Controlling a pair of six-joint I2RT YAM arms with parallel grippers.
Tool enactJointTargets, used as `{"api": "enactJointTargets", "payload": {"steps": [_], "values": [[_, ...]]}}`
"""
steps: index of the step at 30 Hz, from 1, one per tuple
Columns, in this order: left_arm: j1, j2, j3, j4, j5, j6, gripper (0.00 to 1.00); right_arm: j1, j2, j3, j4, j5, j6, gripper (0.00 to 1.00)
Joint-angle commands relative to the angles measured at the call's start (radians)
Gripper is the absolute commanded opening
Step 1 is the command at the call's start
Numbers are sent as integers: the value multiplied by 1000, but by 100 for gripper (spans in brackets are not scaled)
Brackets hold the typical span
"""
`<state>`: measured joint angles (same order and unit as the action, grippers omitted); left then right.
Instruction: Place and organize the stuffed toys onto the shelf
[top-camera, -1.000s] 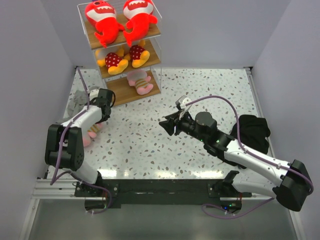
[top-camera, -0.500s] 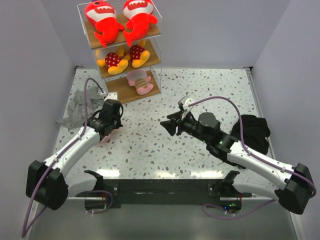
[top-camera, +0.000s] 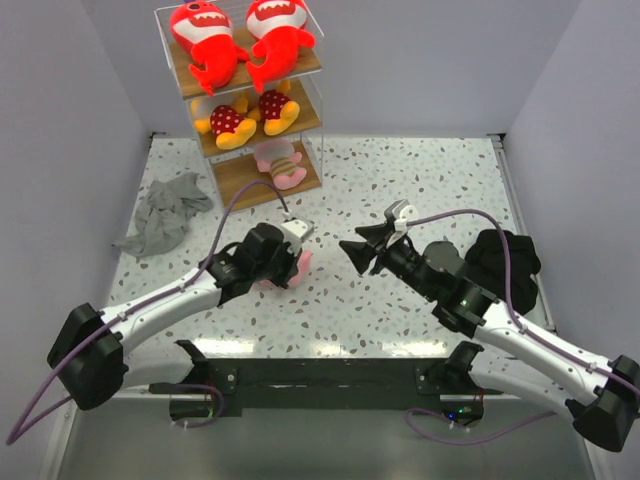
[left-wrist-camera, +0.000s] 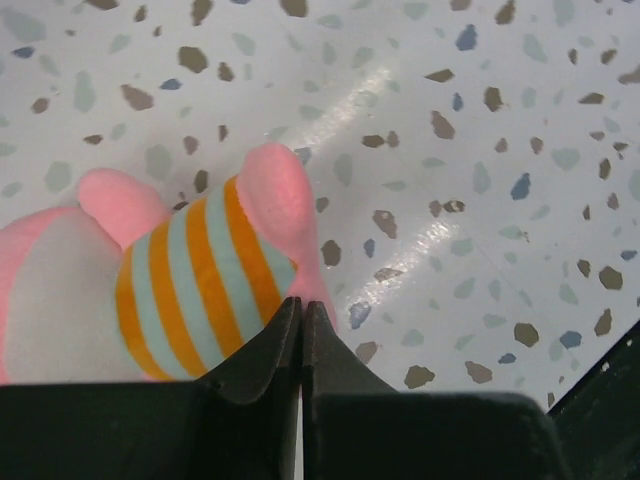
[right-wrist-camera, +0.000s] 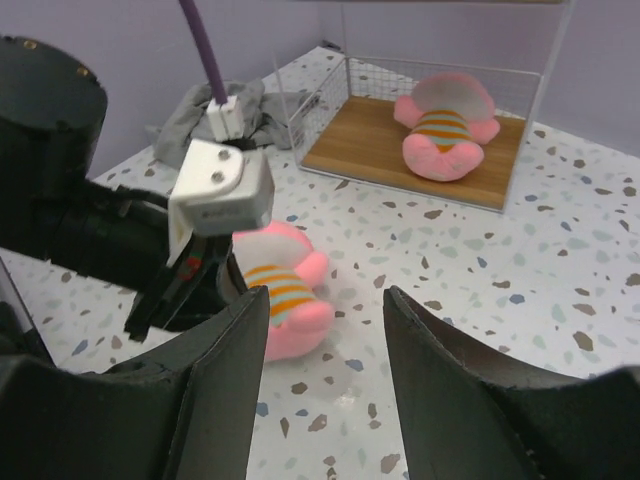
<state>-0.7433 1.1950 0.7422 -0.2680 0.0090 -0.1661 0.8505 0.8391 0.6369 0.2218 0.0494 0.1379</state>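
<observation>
The shelf (top-camera: 235, 180) stands at the far left. Two red sharks (top-camera: 205, 40) lie on its top board, two yellow-orange toys (top-camera: 232, 120) on the middle board, and one pink striped toy (top-camera: 280, 165) on the bottom board. My left gripper (top-camera: 283, 258) is shut on the second pink striped toy (top-camera: 302, 263) at mid-table. In the left wrist view the jaws (left-wrist-camera: 302, 305) pinch the toy's (left-wrist-camera: 190, 270) pink edge. My right gripper (top-camera: 355, 250) is open and empty, just right of that toy (right-wrist-camera: 285, 290). The right wrist view also shows the bottom board (right-wrist-camera: 350, 140).
A grey cloth (top-camera: 165, 215) lies crumpled on the table at the left, near the shelf foot. A black cloth (top-camera: 505, 262) lies at the right beside my right arm. White walls close the table on three sides.
My left arm has swung from the table's left side to the middle, bringing the pink striped toy with it. My right gripper has shifted slightly right and stays open.
</observation>
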Motion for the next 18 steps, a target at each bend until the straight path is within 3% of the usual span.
{"api": "enactJointTargets", "payload": {"steps": [1, 4, 6, 9, 18], "values": [[-64, 8, 34, 105, 40, 128, 12, 4, -70, -51, 59, 167, -9, 54], [-64, 14, 36, 73, 11, 143, 16, 2, -127, -81, 70, 223, -4, 54], [-65, 17, 39, 40, -3, 149, 31, 4, -162, -92, 77, 269, -3, 56], [-71, 21, 49, 3, -7, 155, 45, 4, -193, -114, 86, 302, -3, 57], [-174, 87, 121, -57, -124, 187, 53, 2, -202, -111, 74, 308, -9, 58]]}}
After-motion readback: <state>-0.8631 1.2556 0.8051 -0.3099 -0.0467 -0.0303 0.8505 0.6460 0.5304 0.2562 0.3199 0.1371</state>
